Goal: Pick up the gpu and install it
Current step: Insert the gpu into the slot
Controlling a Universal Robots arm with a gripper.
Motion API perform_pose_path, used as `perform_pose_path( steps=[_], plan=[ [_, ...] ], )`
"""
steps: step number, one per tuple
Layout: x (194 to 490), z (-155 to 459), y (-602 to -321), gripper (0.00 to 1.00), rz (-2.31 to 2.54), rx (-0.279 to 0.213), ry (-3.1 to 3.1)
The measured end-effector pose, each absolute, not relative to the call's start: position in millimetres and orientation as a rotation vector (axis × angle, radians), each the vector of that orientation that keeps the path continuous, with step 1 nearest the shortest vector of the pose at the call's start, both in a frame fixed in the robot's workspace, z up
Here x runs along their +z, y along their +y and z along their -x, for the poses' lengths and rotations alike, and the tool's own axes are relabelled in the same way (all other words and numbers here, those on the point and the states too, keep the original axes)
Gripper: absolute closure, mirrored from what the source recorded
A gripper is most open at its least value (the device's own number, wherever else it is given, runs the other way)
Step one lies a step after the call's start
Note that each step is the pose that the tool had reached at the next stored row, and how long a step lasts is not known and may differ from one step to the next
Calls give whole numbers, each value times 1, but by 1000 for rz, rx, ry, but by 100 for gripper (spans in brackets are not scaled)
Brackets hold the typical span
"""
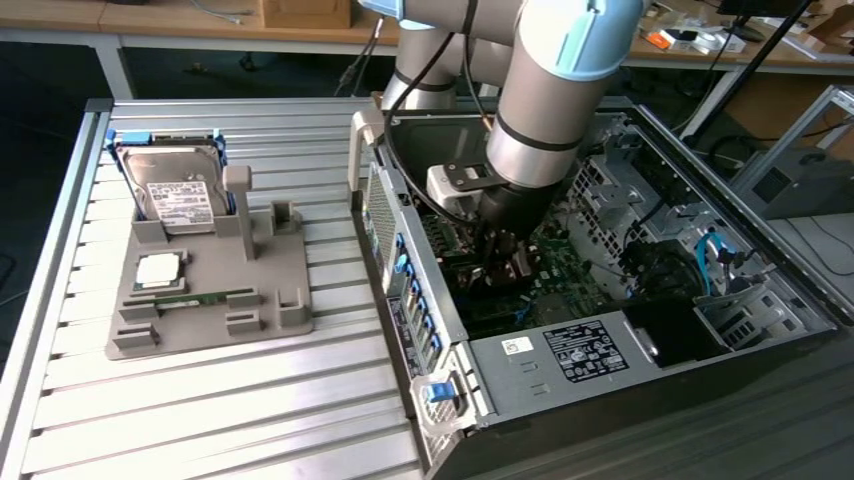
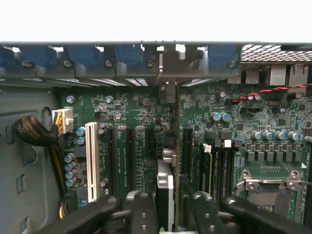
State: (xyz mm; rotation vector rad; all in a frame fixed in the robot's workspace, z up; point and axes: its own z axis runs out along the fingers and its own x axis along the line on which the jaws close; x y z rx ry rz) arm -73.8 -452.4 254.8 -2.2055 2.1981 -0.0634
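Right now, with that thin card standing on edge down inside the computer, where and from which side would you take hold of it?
By its top edge, coming straight down from above. The gpu stands upright on the motherboard, thin side up, with slots close on both flanks, so only the upper edge is free. The hand sits astride that edge, one finger on each flat face.

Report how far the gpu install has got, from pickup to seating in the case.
Done: the gpu is off the grey holder, where the hard drive and memory stick remain. In hand: the gripper, inside the open computer case, holds the card on edge above the motherboard, lined up with the expansion slots. Left: the card does not look fully seated yet.
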Motion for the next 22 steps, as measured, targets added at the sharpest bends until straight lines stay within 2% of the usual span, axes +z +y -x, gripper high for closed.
perform_pose_path(
  steps=[1, 6, 13, 14, 16, 17, 19, 22],
  plan=[
    [255, 74, -452, 66, 2206, -64, 2199],
    [256, 74, -453, 66, 2207, -65, 2199],
    [287, 74, -441, 66, 2208, -73, 2200],
    [292, 74, -437, 67, 2208, -74, 2200],
    [298, 74, -433, 80, 2208, -75, 2200],
    [299, 74, -432, 80, 2209, -75, 2200],
    [299, 74, -432, 89, 2209, -75, 2200],
    [299, 68, -434, 89, 2212, -69, 2202]
  ],
)
